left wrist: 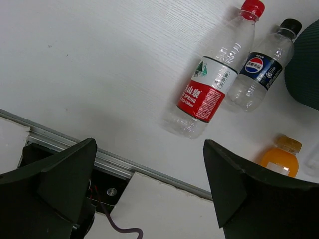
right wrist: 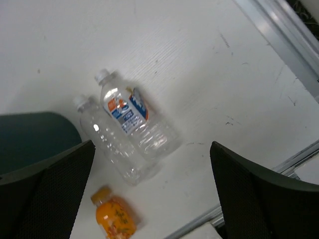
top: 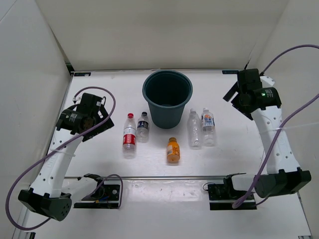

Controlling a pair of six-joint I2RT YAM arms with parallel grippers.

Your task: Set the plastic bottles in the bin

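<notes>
The dark teal-grey bin (top: 167, 97) stands upright at the back middle of the table. All five bottles lie on the table around it. The red-capped bottle (top: 129, 135) and the dark-capped bottle (top: 143, 126) are at its left, the orange bottle (top: 173, 150) is in front, and the plain clear bottle (top: 194, 128) and the blue-white label bottle (top: 208, 126) are at its right. My left gripper (top: 99, 118) is open and empty, above the table left of the red-capped bottle (left wrist: 212, 87). My right gripper (top: 234, 97) is open and empty, right of the bin, above the blue-white label bottle (right wrist: 132, 117).
A metal rail (top: 164, 177) crosses the table in front of the bottles. Black mounts with cables (top: 102, 191) sit near each arm base. White walls (top: 30, 89) close in the left, back and right sides. The bin's edge shows in both wrist views (left wrist: 306, 69) (right wrist: 35, 134).
</notes>
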